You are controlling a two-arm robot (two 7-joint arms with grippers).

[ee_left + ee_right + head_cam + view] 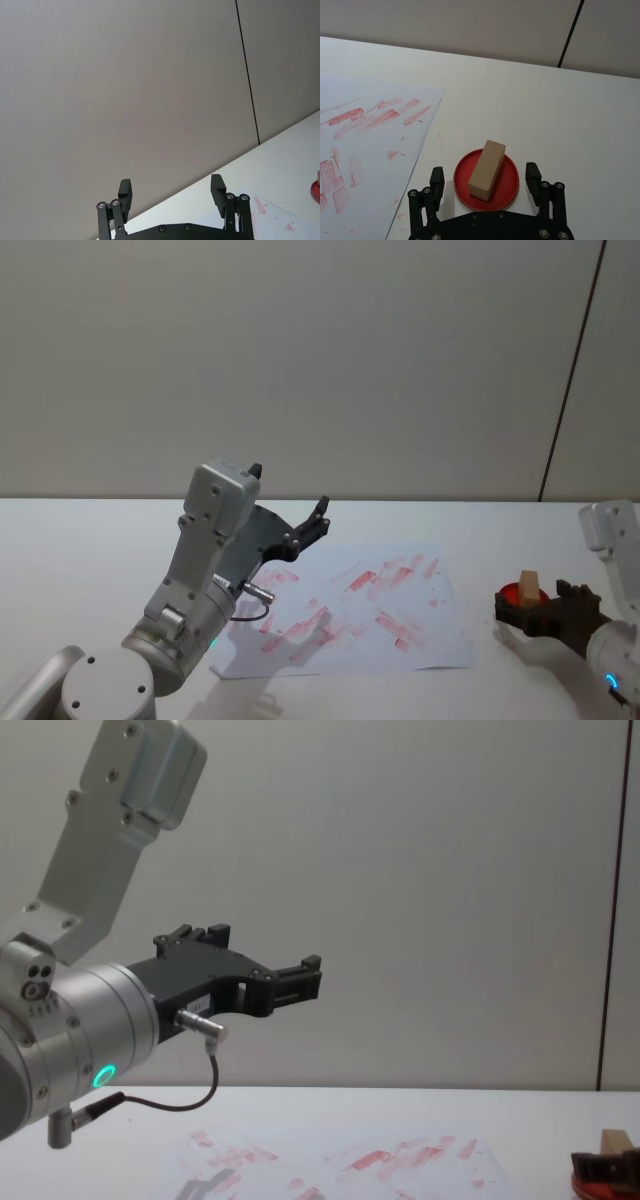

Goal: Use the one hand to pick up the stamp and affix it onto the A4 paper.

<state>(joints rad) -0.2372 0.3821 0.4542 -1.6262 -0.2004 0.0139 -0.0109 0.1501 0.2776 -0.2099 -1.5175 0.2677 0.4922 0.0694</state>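
The stamp [487,170], a small tan wooden block, lies on a round red ink pad [462,192] to the right of the A4 paper [360,150]. My right gripper [485,179] is open, with one finger on each side of the pad and neither touching the stamp. From the head view the stamp [529,587] stands just beyond the right gripper [512,608], right of the red-smudged paper [350,625]. The left gripper [315,520] hangs open and empty in the air above the paper's left part, also seen as the left gripper [171,192] and left gripper [305,978].
A white table [90,540] carries everything, and a plain wall stands behind it. The silver left arm [200,570] with its green ring rises over the paper's left edge. In the chest view the stamp [612,1140] sits at the far right edge.
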